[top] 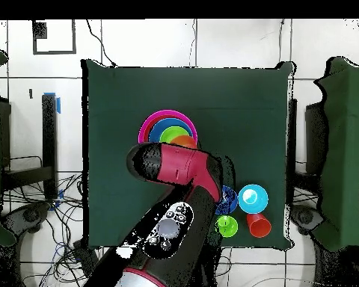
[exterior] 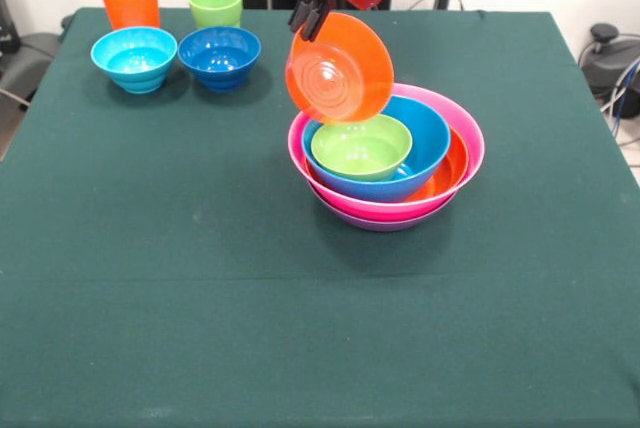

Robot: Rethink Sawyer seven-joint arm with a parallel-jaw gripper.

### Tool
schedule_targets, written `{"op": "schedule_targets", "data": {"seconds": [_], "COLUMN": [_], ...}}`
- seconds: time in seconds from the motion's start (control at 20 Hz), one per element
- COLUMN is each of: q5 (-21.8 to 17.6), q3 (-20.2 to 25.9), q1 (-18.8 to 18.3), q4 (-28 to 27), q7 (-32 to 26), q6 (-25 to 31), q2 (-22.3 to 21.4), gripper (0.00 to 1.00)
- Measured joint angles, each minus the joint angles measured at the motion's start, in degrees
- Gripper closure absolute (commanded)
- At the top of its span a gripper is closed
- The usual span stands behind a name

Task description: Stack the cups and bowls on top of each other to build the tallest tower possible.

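Dangling from fingers — orange bowl

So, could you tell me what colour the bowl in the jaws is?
Orange bowl, clearest in the front view.

Green-clothed table: nested bowl tower at centre-right; far-left corner holds orange cup, green cup, light blue bowl, dark blue bowl.

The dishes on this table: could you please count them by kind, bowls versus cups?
Bowls: 8, namely the pile of 5, the orange bowl held tilted in the claw, light blue, dark blue.
Cups: 2, orange, green.
Total: 10.
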Motion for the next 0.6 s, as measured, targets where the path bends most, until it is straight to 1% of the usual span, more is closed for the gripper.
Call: {"op": "schedule_targets", "data": {"seconds": [0.6], "q5": [0.56], "q3": [-0.49], "q1": [0.26], "q4": [-0.01], "q7": [0.03], "q6": [0.00], "q2": [-0.01], "gripper": [1.00]}}
